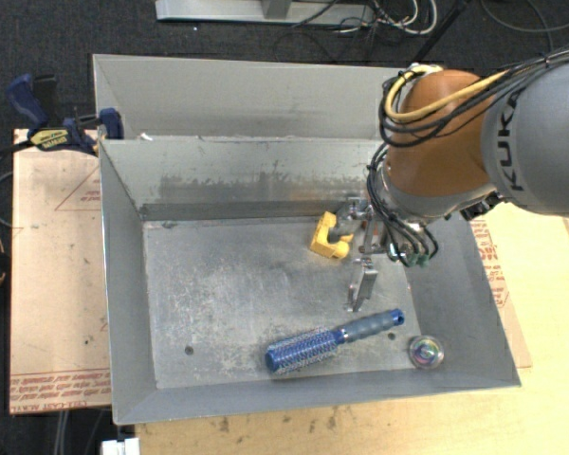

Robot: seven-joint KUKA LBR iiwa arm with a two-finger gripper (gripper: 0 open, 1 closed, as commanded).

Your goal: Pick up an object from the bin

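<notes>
The tool hung low in the bin under the orange wrist. I could not tell whether it was released or clenched, and I saw nothing caught in it.

Nearest to its tip was the brush, a blue hairbrush flat on the bin floor, just past the tool on the side toward the near rim. Only the handle came close to the tip, and I could not make out a touch. The brush's long axis ran slantwise across the floor. The handle end pointed back toward the arm's side and the bristled head pointed away from it, farther from the tool.

I judged the brush light and stiff. The handle looked smooth and rounded, so it might roll or slip. The bristles would give under pressure and make a poor hold. I would take it across the handle, close to where the head begins, with the grip set square to the long axis.

About as near, on the tool's far-wall side, a small yellow block sat just beside it, apart from the brush. It looked hard and light.

Farther off, beyond the handle's end and toward the near corner, lay a small shiny disc, well apart from the tool.
</notes>
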